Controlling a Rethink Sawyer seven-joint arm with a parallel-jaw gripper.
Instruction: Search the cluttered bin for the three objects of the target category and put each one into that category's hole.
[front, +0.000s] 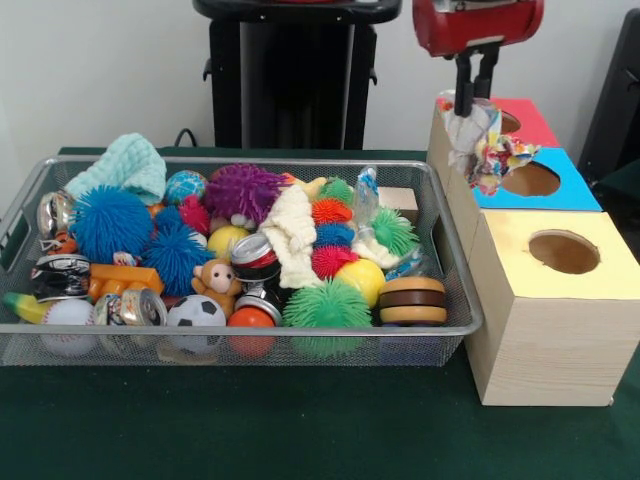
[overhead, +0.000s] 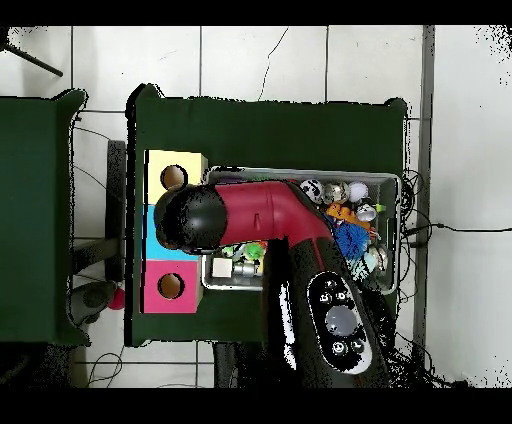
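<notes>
Silver wire mesh forms the cluttered bin (front: 455, 300), which sits on the green table (front: 300, 430) and is packed with toys. To its right in the front view stand three pale wood-grain boxes in a row, each with a round cut-out on top: the red-surround one (front: 512, 122) farthest back, the blue-surround one (front: 531, 179) in the middle, and the hole (front: 564, 251) with the yellow surround nearest the camera.

The red arm (front: 478, 22) comes down from the top edge, and its black hand (front: 476, 92) is clenched on a crumpled sheet of thin wrapping (white with a multicolour print). The wrapping hangs in the air above the boxes, over the near edge of the red-topped box and the back of the blue one, clear of the bin and well short of the yellow hole.

In the overhead view the arm (overhead: 270, 215) reaches across the bin (overhead: 395, 180) and its black end covers the blue box, so the hand and wrapping are hidden there; the yellow hole (overhead: 174, 177) and the red-surround cut-out (overhead: 169, 286) show on either side.

Inside the bin, a pale cream rope toy (front: 292, 232) lies near the middle among spiky pom balls: blue (front: 110, 222), purple (front: 243, 190) and green (front: 327, 305). A mint knitted cloth (front: 125, 166) lies in the far left corner, a small soccer ball (front: 195, 314) and a baseball (front: 68, 318) rest against the near wall, and a toy burger (front: 412, 299) sits in the near right corner.
</notes>
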